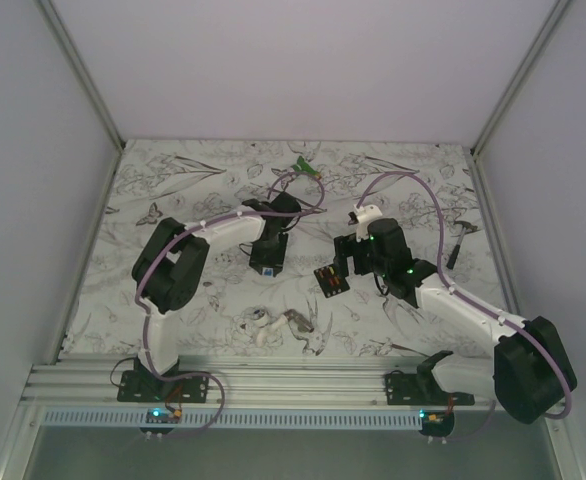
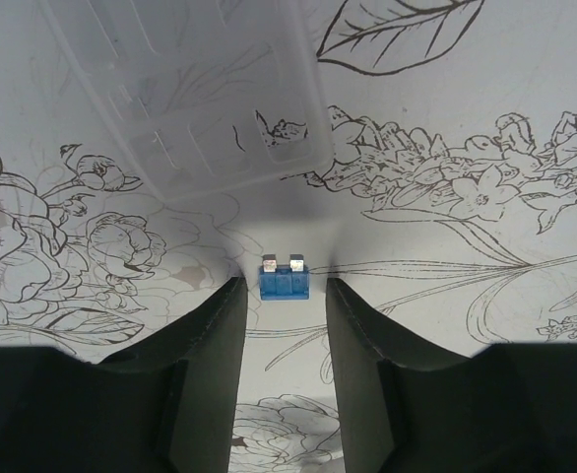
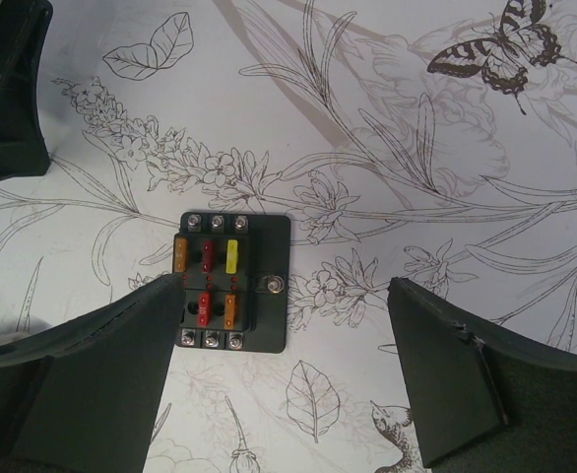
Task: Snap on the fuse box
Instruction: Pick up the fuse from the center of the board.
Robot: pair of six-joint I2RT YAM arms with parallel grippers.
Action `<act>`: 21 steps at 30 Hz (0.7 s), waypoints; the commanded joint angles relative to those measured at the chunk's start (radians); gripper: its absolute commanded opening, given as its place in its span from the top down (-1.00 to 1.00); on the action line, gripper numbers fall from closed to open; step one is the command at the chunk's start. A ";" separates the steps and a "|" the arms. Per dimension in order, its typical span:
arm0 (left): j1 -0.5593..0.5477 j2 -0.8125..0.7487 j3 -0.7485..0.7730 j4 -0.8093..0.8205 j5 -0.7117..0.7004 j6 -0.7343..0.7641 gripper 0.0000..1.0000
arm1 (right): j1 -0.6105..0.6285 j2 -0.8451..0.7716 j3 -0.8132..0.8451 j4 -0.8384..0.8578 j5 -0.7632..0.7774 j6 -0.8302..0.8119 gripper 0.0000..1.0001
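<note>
The fuse box (image 3: 231,286) is a black square block with orange, red and yellow fuses in its slots. It lies flat on the flowered cloth, and in the top view (image 1: 327,280) it sits at mid-table. My right gripper (image 3: 287,286) is open above it, its left finger overlapping the box's left edge; it also shows in the top view (image 1: 337,266). My left gripper (image 2: 284,296) is open, left of the box in the top view (image 1: 266,262). A small blue fuse (image 2: 284,279) lies on the cloth just beyond its fingertips, untouched. A clear plastic cover (image 2: 200,99) lies past the fuse.
A green plastic object (image 1: 306,168) lies at the far middle of the table. A white-and-grey clump of small parts (image 1: 273,325) lies near the front edge. A small dark tool (image 1: 460,240) lies at the right. The left arm's dark body (image 3: 3,89) shows beside the box.
</note>
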State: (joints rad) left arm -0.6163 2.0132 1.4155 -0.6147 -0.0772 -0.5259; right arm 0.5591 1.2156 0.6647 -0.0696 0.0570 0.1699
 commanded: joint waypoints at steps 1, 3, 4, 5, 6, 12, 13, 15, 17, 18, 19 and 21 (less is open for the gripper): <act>-0.005 0.070 -0.013 -0.014 -0.022 -0.037 0.22 | -0.008 0.006 0.010 0.035 -0.012 0.009 -0.81; -0.004 0.081 -0.011 -0.016 -0.025 -0.049 0.26 | -0.008 0.007 0.010 0.037 -0.017 0.011 -0.81; -0.003 0.087 -0.012 -0.015 -0.023 -0.056 0.28 | -0.008 0.007 0.010 0.037 -0.019 0.013 -0.81; -0.003 0.090 -0.012 -0.015 -0.021 -0.064 0.30 | -0.008 0.006 0.009 0.037 -0.021 0.015 -0.81; -0.003 0.095 -0.012 -0.014 -0.019 -0.071 0.32 | -0.008 0.005 0.009 0.037 -0.024 0.016 -0.81; -0.001 0.096 -0.018 -0.010 -0.019 -0.102 0.45 | -0.009 0.002 0.003 0.041 -0.042 0.021 -0.81; 0.000 0.091 -0.021 -0.007 -0.015 -0.108 0.48 | -0.008 0.003 0.001 0.044 -0.047 0.023 -0.81; 0.002 0.072 -0.035 0.009 -0.009 -0.128 0.54 | -0.009 0.002 -0.008 0.060 -0.058 0.036 -0.81; 0.009 0.042 -0.053 0.032 0.009 -0.158 0.58 | -0.008 -0.002 -0.028 0.101 -0.080 0.056 -0.81; 0.012 0.025 -0.063 0.042 0.019 -0.176 0.60 | -0.008 -0.002 -0.039 0.122 -0.091 0.068 -0.80; 0.015 0.005 -0.072 0.052 0.030 -0.196 0.63 | -0.008 -0.001 -0.051 0.146 -0.106 0.082 -0.80; 0.022 -0.038 -0.092 0.071 0.041 -0.242 0.65 | -0.005 0.001 -0.067 0.195 -0.139 0.105 -0.79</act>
State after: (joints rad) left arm -0.6071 1.9949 1.3926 -0.5903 -0.0757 -0.6613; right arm 0.5587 1.2179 0.6258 0.0055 -0.0143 0.2180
